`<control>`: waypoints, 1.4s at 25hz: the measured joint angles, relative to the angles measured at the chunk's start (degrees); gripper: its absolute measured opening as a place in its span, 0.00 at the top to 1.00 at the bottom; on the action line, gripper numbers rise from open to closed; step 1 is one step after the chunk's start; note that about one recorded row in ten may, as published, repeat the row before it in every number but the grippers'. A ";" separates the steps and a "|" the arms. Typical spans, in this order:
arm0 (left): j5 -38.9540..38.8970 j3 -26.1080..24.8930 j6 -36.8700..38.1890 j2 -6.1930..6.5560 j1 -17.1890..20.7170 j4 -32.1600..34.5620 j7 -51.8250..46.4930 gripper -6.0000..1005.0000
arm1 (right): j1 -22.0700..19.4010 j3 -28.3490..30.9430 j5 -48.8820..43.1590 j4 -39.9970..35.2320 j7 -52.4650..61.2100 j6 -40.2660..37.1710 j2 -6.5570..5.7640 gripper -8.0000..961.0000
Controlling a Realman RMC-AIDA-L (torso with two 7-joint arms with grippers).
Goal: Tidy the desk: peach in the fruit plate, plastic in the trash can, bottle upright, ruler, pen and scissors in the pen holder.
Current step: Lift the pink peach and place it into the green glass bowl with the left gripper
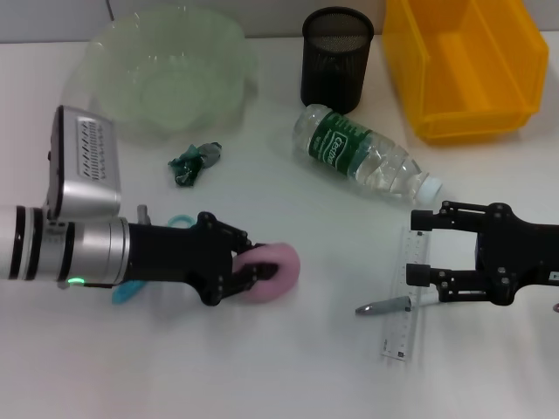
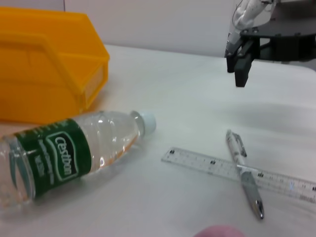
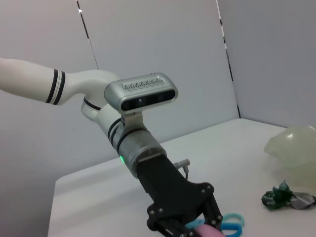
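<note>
My left gripper [image 1: 251,269] is shut on the pink peach [image 1: 278,272] low over the white desk [image 1: 288,375]; its tip [image 3: 200,228] shows in the right wrist view, with the peach [image 3: 210,233] between the fingers. The blue scissors [image 1: 179,221] lie partly hidden under that arm. Crumpled green plastic [image 1: 194,163] lies in front of the pale green fruit plate [image 1: 166,70]. The bottle [image 1: 367,157] lies on its side near the black pen holder [image 1: 336,57] and the yellow trash can [image 1: 467,65]. My right gripper [image 1: 422,247] hangs open above the ruler [image 1: 406,297], which the pen [image 1: 384,306] crosses.
In the left wrist view the lying bottle [image 2: 74,148] is beside the trash can [image 2: 44,74], with the ruler [image 2: 207,163] and pen [image 2: 244,170] beyond its cap and the right gripper [image 2: 236,66] above them.
</note>
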 joint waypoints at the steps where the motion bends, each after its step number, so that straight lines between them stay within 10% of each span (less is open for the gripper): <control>1: -0.08 -0.10 0.23 0.00 0.00 0.11 0.00 0.70 | 0.00 0.00 0.00 0.00 0.00 0.00 0.00 0.20; 12: -18.01 -11.69 -0.30 -0.22 0.10 2.19 3.03 0.85 | -0.08 0.00 0.00 0.00 0.01 -0.23 0.13 0.20; 24: -43.83 -12.73 -27.37 -0.49 -6.59 -8.34 13.09 0.90 | 0.00 -0.01 0.00 0.16 0.07 -0.53 0.51 0.20; 35: -52.14 -12.78 -31.10 -0.53 -7.25 -11.21 19.22 0.87 | -0.05 -0.13 0.10 0.44 0.08 -0.54 0.53 0.20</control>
